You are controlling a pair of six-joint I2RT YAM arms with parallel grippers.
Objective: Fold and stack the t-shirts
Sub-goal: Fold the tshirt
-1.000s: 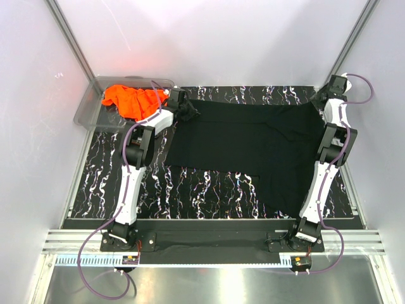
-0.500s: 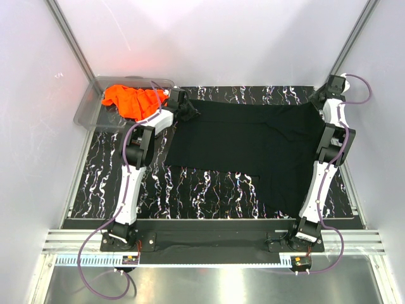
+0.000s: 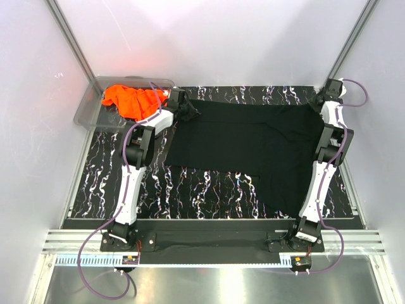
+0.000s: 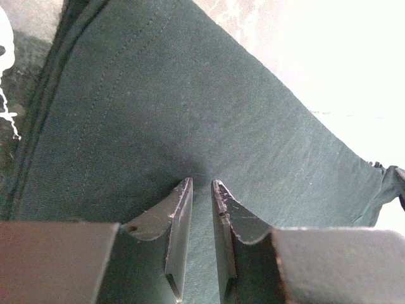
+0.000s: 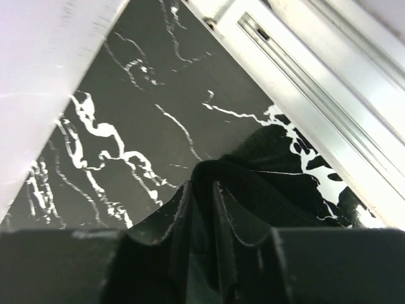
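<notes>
pinching both far corners of the black t-shirt (image 3: 253,145) so we can fold it.
left gripper (image 4: 201,183) clenched on cloth at far left, right gripper (image 5: 201,185) grasping a raised fold at far right; the shirt lies spread on the marbled table (image 3: 101,177), the orange t-shirt (image 3: 126,100) sits in the clear plastic bin (image 3: 88,114).

The left arm (image 3: 130,190) and right arm (image 3: 316,185) wear white shells, black joints, looping purple cables (image 3: 80,256); 2 dark fingers (image 4: 177,218) show scuffed edges.
</notes>
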